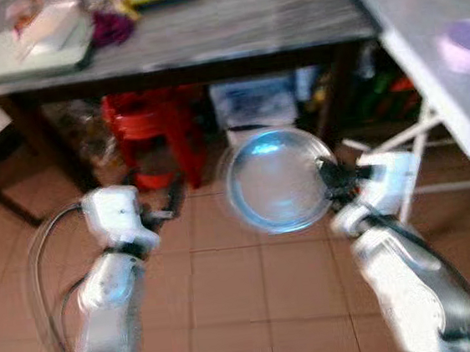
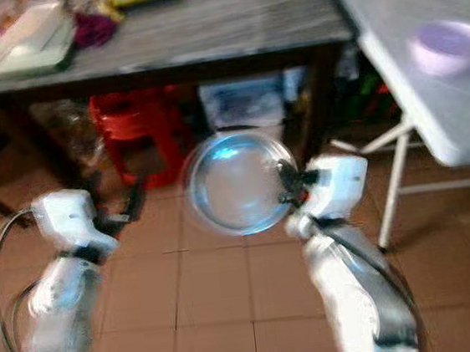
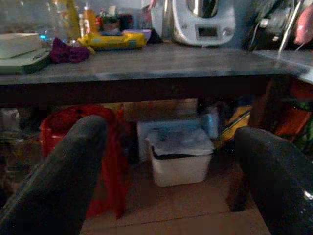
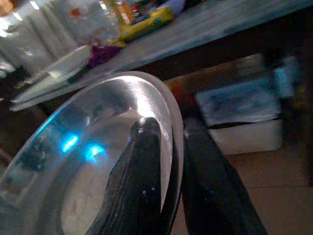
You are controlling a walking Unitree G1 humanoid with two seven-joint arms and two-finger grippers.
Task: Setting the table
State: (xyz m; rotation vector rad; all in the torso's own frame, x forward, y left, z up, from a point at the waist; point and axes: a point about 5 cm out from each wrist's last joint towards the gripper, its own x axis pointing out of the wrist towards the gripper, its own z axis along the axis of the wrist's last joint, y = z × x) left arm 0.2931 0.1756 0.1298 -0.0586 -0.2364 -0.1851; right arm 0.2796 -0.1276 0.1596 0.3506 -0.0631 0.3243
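Head views: the right tool point(image 1: 329, 179) is clamped on the rim of a steel plate point(image 1: 273, 180), held above the tiled floor point(image 1: 231, 294) before the dark bench point(image 1: 227, 21).

Left wrist view: the left tool point(image 3: 171, 161) stands open, fingers apart, holding nothing.

Right wrist view: fingers point(image 4: 142, 171) pinch the plate's rim from both sides.

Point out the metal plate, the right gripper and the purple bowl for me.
metal plate point(image 1: 273, 180): left eye view, centre of its shiny face.
right gripper point(image 4: 171, 147): right wrist view, between the fingertips pinching the plate's rim.
purple bowl point(image 2: 446, 44): right eye view, its middle.
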